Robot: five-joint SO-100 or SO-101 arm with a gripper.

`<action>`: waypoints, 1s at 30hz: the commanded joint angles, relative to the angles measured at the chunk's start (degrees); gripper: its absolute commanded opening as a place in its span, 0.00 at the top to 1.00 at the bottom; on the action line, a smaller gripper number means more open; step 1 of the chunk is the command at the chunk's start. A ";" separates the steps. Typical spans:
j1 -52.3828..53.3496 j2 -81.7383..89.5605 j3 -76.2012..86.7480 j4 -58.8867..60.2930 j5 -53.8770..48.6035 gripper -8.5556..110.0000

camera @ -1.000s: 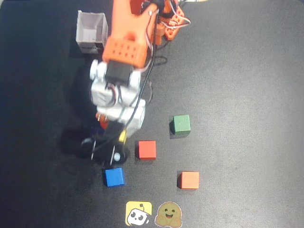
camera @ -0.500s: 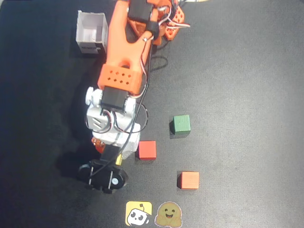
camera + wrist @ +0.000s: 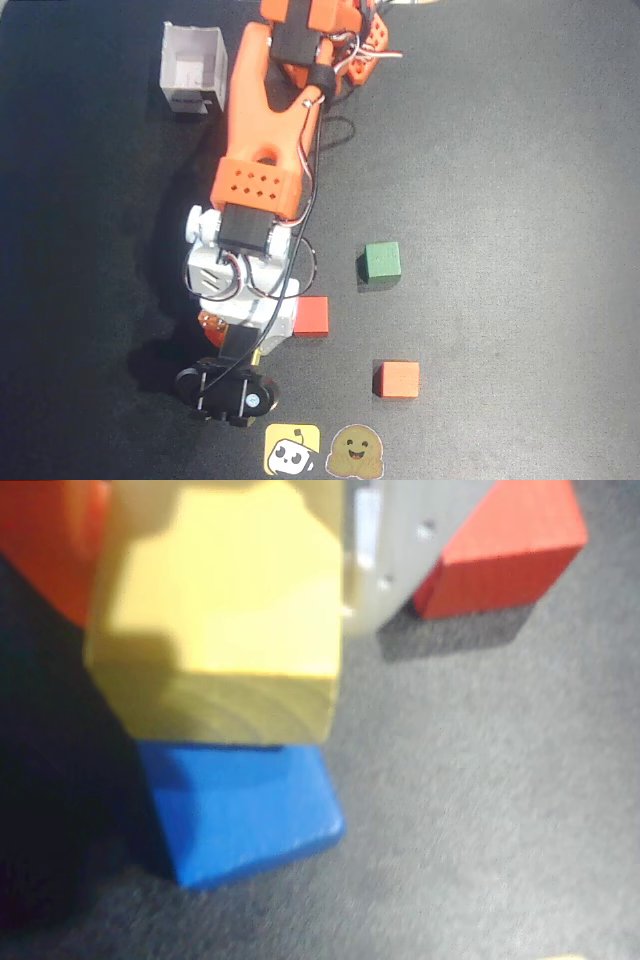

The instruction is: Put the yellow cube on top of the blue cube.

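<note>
Clamped on the yellow cube (image 3: 225,610), my claw (image 3: 215,590) holds it just above the blue cube (image 3: 240,805), slightly off-centre. I judge this the placing step; next I'd square it up, lower and release.

In the wrist view, I am seeing the yellow cube (image 3: 225,610) sitting directly above the blue cube (image 3: 240,805). The red cube (image 3: 510,545) is lying to their upper right.

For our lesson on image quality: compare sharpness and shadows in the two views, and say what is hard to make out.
Wrist view: soft and blurred up close; the yellow cube carries a dark shadow patch, and the blue cube has smeared edges. Overhead view: sharper, evenly lit, with the arm's shadow on the black mat; the gripper hides both cubes.
</note>
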State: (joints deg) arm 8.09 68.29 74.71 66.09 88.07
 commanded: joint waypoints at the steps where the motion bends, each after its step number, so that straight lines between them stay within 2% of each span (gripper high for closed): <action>1: -0.09 -0.09 -3.96 -0.79 -0.26 0.83; 30: 0.70 -2.90 -4.48 -5.80 3.69 0.82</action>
State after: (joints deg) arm 8.79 64.78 74.71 61.08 91.32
